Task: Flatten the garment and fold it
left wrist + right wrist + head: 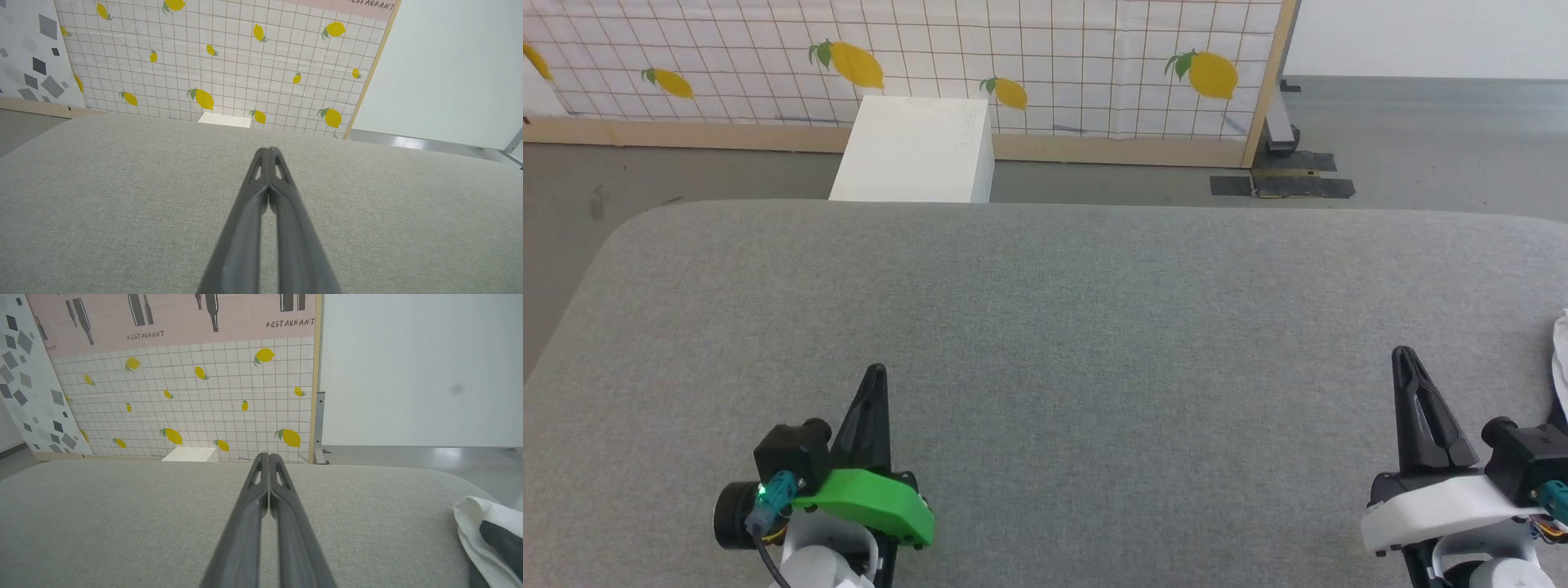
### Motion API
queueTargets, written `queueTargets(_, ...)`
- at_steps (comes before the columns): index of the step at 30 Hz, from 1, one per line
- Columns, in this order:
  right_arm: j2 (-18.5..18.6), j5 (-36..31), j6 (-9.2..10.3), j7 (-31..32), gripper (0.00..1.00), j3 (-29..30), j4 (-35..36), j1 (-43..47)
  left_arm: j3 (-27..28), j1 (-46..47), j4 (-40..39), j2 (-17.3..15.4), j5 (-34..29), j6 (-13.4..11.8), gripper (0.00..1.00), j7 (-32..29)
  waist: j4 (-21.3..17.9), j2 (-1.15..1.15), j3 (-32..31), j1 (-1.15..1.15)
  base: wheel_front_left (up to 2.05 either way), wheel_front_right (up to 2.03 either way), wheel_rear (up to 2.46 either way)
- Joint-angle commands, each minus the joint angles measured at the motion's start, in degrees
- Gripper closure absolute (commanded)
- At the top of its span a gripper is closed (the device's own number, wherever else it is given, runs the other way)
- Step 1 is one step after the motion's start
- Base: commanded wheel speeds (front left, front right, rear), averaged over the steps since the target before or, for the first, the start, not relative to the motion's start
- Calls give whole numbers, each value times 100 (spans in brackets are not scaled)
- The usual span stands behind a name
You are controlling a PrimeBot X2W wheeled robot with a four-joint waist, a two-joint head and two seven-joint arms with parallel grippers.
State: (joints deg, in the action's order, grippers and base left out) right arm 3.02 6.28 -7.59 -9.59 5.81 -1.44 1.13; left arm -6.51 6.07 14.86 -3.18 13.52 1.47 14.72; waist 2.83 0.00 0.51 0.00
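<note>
Two pinched pincers (876, 371) (1403, 353); garment (474, 526) rightward

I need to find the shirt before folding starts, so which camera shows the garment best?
The right wrist view: the garment lies bunched at its lower right, white cloth and a black part visible. The head view catches a white sliver at its right edge. The left wrist view faces the grey surface and lemon-print wall.
</note>
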Motion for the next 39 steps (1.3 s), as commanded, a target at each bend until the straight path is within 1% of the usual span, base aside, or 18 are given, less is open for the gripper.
queueTargets(1, 0, -5, 0, 7, 100, -3, 1, -1, 4, -4, -11, 0, -10, -1, 100, -11, -2, 0, 0, 0, 0, 0, 0)
queueTargets(39, -4, -204, 3, 312, 100, -188, 47, -37, 211, -197, -483, 10, -440, -48, 100, -479, -92, 0, -17, 0, 0, 0, 0)
